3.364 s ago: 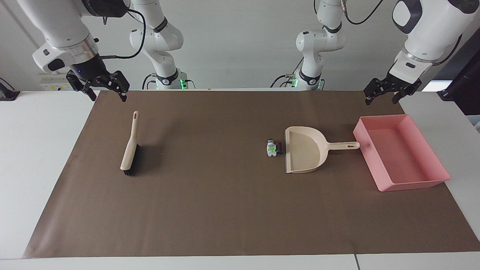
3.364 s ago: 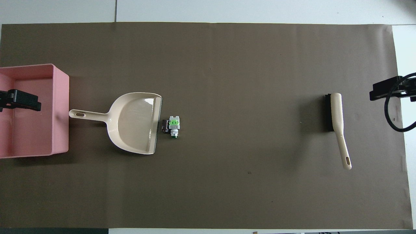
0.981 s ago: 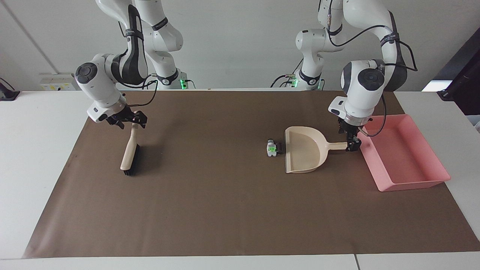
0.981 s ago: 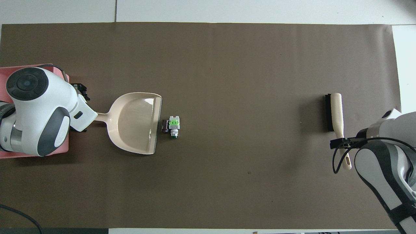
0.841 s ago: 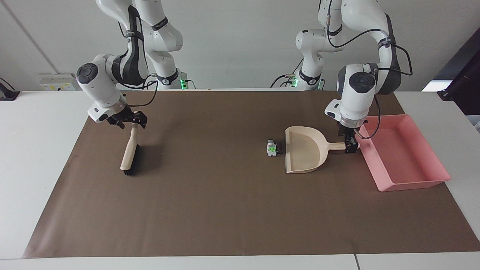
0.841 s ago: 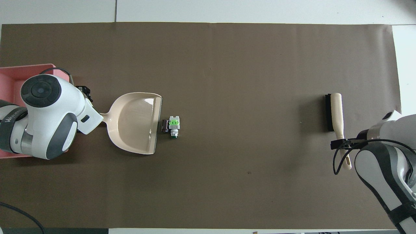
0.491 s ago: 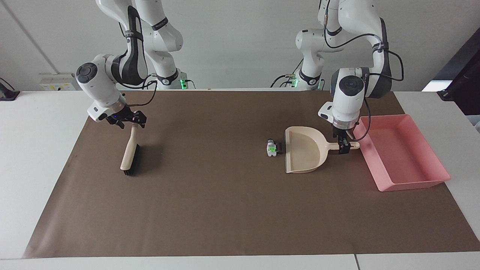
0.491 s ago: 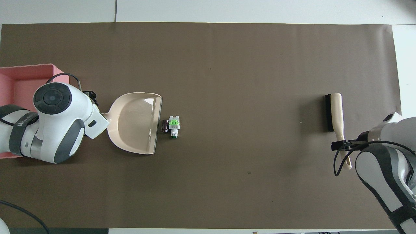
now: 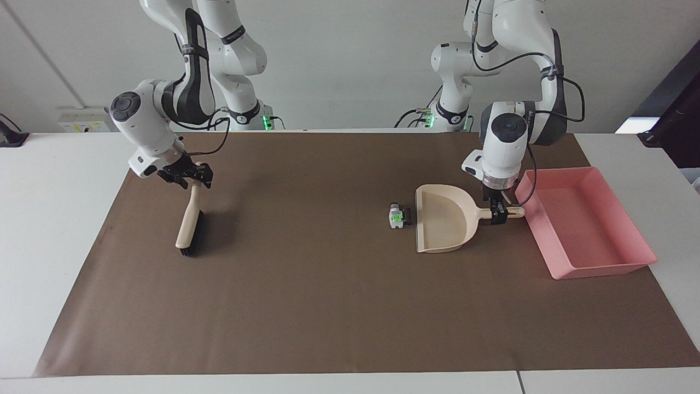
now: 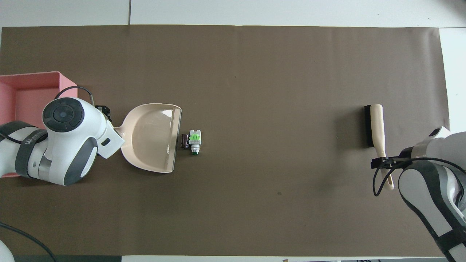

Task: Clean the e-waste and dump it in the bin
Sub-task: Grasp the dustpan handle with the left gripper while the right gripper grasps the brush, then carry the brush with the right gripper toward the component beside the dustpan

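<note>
On the brown mat (image 9: 328,306) that covers the white surface (image 9: 60,230), the left gripper (image 9: 497,215) stands over the handle of the beige dustpan (image 9: 444,219), its jaws pointing straight down with one on each side of the handle. Whether they are pressing the handle or standing just clear of it cannot be told from either view; in the overhead view the arm's wrist covers that spot. The dustpan lies flat, its open mouth turned toward the right arm's end of the surface, its handle end just beside the wall of the bin (image 9: 601,268), which sits at the left arm's end of the mat.

Just beside the dustpan's mouth lies the e-waste (image 10: 192,141): a white-grey piece with a bright green part, and a small black block between it and the pan's lip. Both rest on the mat, outside the pan.

Toward the right arm's end, the right gripper (image 9: 188,178) is at the top of the handle of the brush (image 9: 188,224), the end nearer to the robots. Its jaws straddle the handle; how tightly they are set on it cannot be made out. The brush lies on the mat with its black bristles at the end farther from the robots.
</note>
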